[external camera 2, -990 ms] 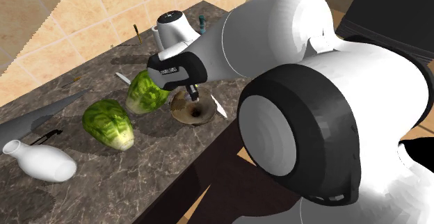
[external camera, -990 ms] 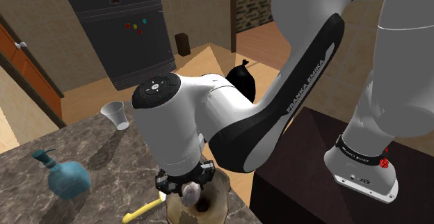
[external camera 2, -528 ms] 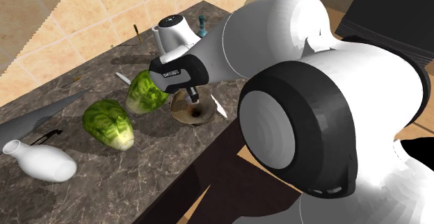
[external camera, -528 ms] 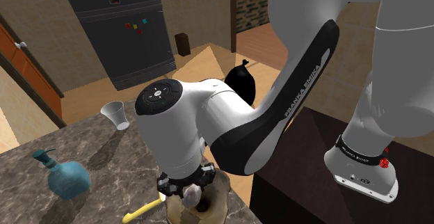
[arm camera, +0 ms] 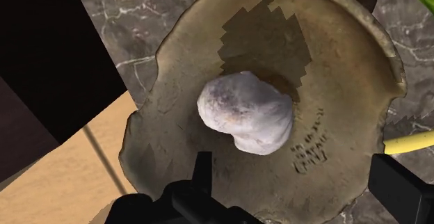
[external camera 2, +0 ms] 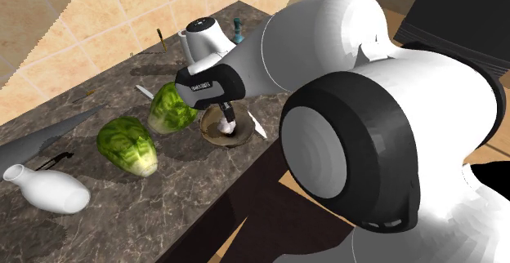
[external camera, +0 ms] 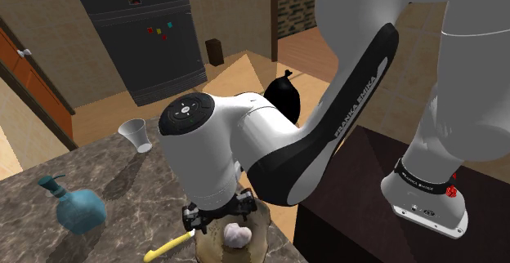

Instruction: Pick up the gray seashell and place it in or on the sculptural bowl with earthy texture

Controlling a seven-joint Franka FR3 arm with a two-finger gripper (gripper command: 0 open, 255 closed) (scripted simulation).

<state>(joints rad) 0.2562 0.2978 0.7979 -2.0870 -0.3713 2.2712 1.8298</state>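
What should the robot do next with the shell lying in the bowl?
Probably lift the tool straight up, clear of the bowl. The shell lies loose on the bowl's floor, and the fingers stand apart without touching it, so the placing looks done and only backing away seems left.

Arm [external camera: 360, 90] rises from its base [external camera: 425, 200], elbow high, and the forearm folds down toward the shoulder view's left. Wrist [external camera: 200, 151] points near straight down. Gripper [external camera: 219, 214] hangs low beneath it; in the wrist view the gripper [arm camera: 292, 161] has its fingers [arm camera: 202, 174] spread well apart. In the second exterior view the gripper [external camera 2: 226, 116] is mostly behind the forearm and looks vertical, can't confirm.
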